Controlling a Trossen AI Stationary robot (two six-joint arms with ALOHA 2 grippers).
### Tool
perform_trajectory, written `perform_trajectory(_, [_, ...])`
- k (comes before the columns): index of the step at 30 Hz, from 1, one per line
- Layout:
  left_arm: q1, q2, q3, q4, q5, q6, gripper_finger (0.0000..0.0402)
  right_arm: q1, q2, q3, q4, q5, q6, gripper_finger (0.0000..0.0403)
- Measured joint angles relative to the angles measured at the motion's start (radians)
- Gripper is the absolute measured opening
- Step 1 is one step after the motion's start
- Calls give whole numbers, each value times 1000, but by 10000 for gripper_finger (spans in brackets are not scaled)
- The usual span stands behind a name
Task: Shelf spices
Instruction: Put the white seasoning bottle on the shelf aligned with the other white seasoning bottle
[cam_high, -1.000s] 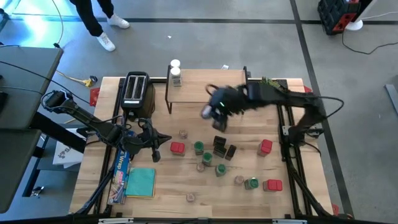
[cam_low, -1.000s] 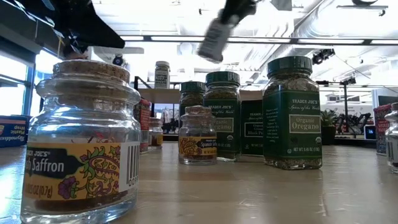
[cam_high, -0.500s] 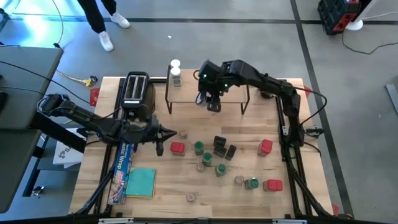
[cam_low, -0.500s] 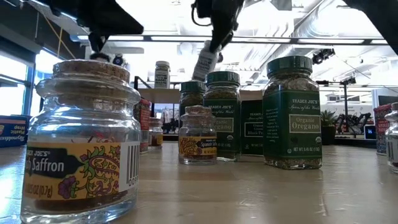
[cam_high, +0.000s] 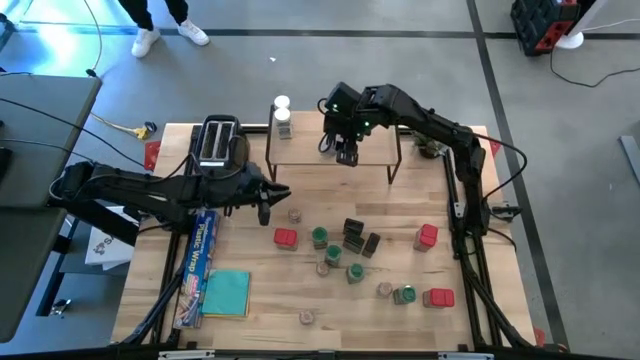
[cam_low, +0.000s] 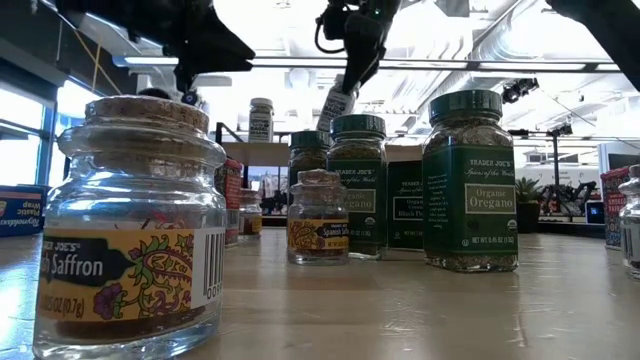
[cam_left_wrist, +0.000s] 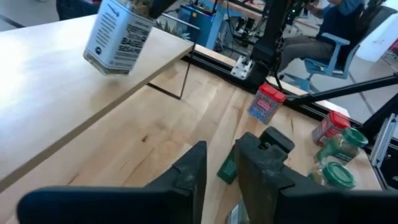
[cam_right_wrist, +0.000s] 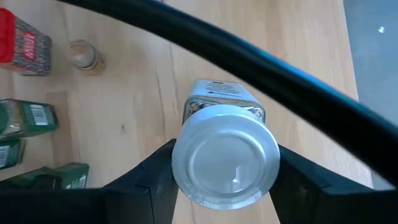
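My right gripper (cam_high: 346, 150) is shut on a white-lidded spice jar (cam_left_wrist: 118, 36) over the shelf's light wooden top (cam_high: 310, 138). The jar also shows in the low view (cam_low: 333, 102). Another white-lidded jar (cam_high: 283, 120) stands on the shelf's far left corner. My left gripper (cam_high: 270, 197) hovers empty and narrowly open near the shelf's near left leg. Red tins (cam_high: 286, 238), green-lidded jars (cam_high: 319, 237), black boxes (cam_high: 353, 233) and tiny clear jars (cam_high: 294, 215) stand on the table in front of the shelf. My right gripper pinches the jar at its white lid (cam_right_wrist: 225, 155), one finger (cam_right_wrist: 155, 180) on each side, coming from above. The jar hangs tilted below the fingers, its base close over the shelf top (cam_left_wrist: 74, 81). Whether the base touches the wood, I cannot tell.
A black toaster (cam_high: 218, 145) stands left of the shelf. The long blue plastic wrap box (cam_high: 196, 262) and teal cloth (cam_high: 227, 292) lie near the left edge. More spices (cam_high: 427, 236), (cam_high: 438, 298) sit at the right. A big saffron jar (cam_low: 140, 220) fills the low view's foreground.
My right gripper has carried the jar from above the table in front of the shelf toward the far edge and down, stopping over the shelf top. My left gripper has moved right and toward the far edge, up to the shelf's near left leg.
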Motion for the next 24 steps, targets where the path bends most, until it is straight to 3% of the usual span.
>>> perform_trajectory(9, [27,0,0,0,13,1,106,-3,0,0,26,-39,-55,197])
perform_trajectory(24, [27,0,-1,31,42,-1,107,-5,17,0,102,-57,-73,199])
